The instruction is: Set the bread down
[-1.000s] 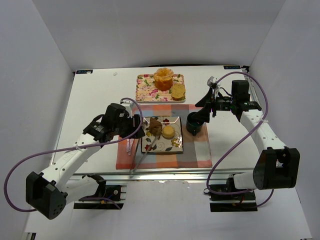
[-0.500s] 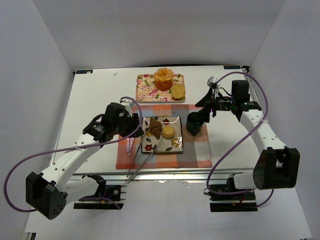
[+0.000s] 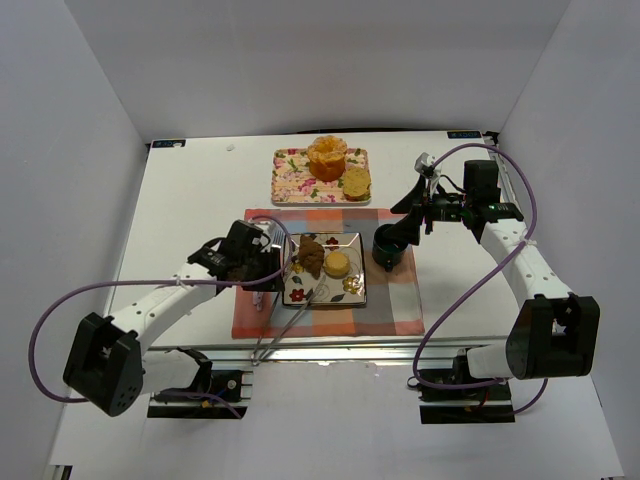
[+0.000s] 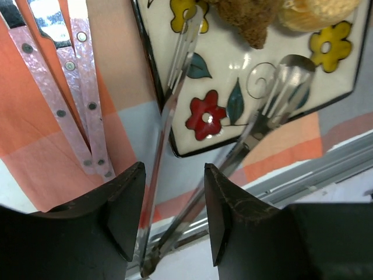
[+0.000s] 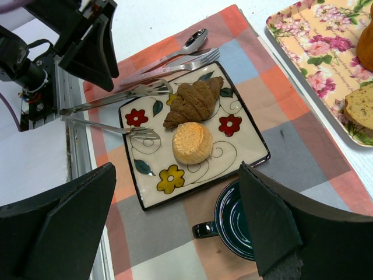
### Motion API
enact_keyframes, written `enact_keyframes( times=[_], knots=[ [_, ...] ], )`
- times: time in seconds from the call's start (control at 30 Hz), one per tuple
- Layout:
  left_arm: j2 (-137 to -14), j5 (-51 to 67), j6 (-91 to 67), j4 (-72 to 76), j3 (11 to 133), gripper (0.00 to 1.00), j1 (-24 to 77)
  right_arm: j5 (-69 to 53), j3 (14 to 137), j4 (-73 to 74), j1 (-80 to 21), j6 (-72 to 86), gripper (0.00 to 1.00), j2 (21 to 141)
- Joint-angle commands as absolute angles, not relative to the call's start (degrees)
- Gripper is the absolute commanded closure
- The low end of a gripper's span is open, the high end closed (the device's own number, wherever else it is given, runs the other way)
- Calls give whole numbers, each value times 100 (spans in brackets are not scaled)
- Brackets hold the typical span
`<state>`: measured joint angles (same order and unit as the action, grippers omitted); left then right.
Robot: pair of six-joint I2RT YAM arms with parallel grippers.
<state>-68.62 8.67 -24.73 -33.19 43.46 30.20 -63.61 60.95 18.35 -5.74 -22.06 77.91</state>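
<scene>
Croissant (image 5: 192, 102) looks parked on the plate (image 5: 245, 146); left gripper (image 4: 175, 216) is part open and empty, tongs (image 4: 165, 128) lying loose underneath. Next up: lower further and close on the tongs.

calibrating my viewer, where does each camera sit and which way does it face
Top external: above and behind the arm bases, looking down on the table; both arms show whole, left gripper and right gripper open.
Left wrist: on the left arm, looking down at the tongs crossing the plate edge; its own jaws at the bottom.
Right wrist: on the right arm, looking down across croissant and bun toward the left arm; its jaws frame the bottom.
Shared: both wrist views show tongs and plate.
</scene>
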Motion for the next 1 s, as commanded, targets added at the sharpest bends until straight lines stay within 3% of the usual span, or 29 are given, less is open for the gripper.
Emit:
enact_keyframes(
  times=[0.0,0.67,0.97],
  knots=[
    [-7021,730,-2303,-3120,4359,45,3067,-6521,6064,1863,-554,-2294,11,7620],
    [-7848,580,-2232,-2962,4368,62,3357,-6539,6108,1811,-554,-2250,11,7682],
    [-7515,809,-2232,-3190,4473,90,3410,-6539,6117,1811,-554,-2259,11,7664]
  ],
)
